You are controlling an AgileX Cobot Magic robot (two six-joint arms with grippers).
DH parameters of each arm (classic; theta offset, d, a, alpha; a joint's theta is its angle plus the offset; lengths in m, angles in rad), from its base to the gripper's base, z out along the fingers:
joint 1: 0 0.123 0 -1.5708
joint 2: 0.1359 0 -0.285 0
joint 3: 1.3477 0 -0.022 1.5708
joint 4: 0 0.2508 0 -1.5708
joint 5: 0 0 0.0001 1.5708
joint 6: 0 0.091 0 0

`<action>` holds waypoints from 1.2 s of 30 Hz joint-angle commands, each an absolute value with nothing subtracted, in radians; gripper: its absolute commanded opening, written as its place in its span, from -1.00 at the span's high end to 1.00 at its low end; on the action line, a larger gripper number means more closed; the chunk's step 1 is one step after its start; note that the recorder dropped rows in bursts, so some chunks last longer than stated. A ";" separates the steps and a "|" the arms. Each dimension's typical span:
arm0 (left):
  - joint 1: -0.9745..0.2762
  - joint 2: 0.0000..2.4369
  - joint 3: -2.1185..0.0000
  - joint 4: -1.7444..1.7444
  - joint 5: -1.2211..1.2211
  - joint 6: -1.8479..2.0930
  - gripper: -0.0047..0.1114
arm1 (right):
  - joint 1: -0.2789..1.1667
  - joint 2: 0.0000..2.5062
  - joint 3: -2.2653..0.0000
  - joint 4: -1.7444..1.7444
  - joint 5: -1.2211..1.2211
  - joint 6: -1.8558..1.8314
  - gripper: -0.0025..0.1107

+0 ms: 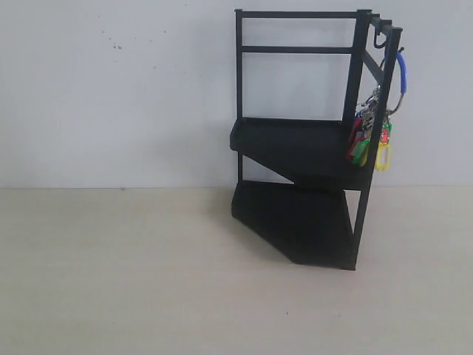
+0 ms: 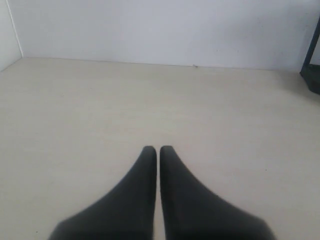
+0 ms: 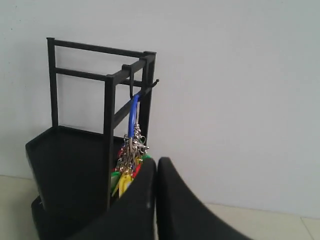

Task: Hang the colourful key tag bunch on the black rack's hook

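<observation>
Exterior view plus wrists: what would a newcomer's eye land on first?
The black rack standing right of centre, with the colourful key tag bunch dangling by its blue loop from the hook on the upper side rail. Next, both wrist views show shut, empty jaws: the left gripper over bare tabletop, the right gripper facing the bunch.

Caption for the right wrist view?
The key tag bunch hangs by its blue loop from the black rack, fingers shut.
</observation>
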State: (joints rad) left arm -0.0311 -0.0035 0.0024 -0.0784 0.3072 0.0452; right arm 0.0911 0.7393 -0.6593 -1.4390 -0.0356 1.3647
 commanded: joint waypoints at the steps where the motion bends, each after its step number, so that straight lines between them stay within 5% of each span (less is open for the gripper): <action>1: -0.028 0.000 0.000 -0.080 0.295 0.045 0.84 | 0.090 0.573 -0.577 -1.443 -0.009 1.361 0.96; 8: -0.028 0.000 0.000 -0.080 0.295 0.045 0.84 | 0.090 0.390 -0.570 -1.414 -0.040 1.363 0.96; 29: -0.028 0.000 0.000 -0.080 0.295 0.045 0.84 | 0.090 0.382 -0.570 -1.414 -0.019 1.354 0.96; 36: -0.028 0.000 0.000 -0.080 0.295 0.045 0.84 | 0.090 0.358 -0.570 -1.414 -0.259 1.358 0.96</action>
State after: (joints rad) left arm -0.0311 -0.0035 0.0024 -0.0784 0.3072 0.0452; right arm 0.0911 0.3800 -0.5733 -1.4117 -0.1578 1.3625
